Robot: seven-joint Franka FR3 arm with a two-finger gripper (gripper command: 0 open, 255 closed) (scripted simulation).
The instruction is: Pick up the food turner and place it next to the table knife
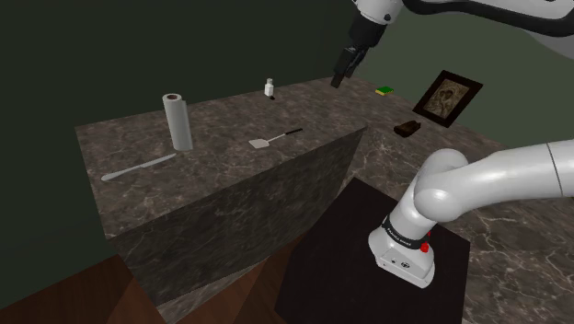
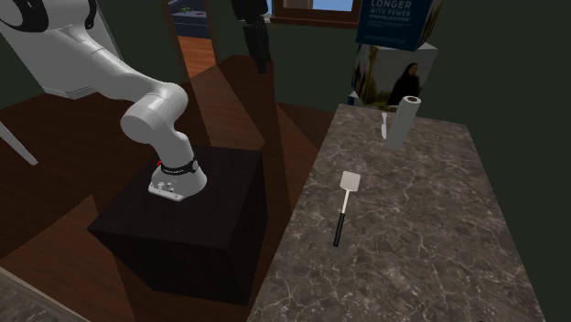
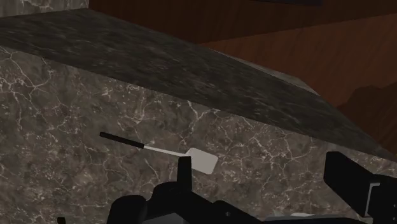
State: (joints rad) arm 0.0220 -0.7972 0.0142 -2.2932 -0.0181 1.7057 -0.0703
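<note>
The food turner (image 1: 273,139) lies flat on the dark marble counter (image 1: 230,198), pale blade toward the shoulder view's left and thin black handle toward the right. It also lies near the counter's edge (image 2: 344,203). The table knife (image 1: 138,167), long and pale, rests at the counter's left end, in front of the paper towel roll. My black gripper (image 1: 342,72) hangs high above the counter's far right corner, well away from the turner. Seen from the wrist, its fingers (image 3: 347,181) stand apart, open and holding nothing, with the turner (image 3: 162,151) on the marble beyond them.
An upright paper towel roll (image 1: 177,121) stands beside the knife. A small white bottle (image 1: 269,88) sits at the counter's back edge. On the counter's right-hand part are a framed picture (image 1: 448,97), a green sponge (image 1: 385,90) and a small dark object (image 1: 407,128).
</note>
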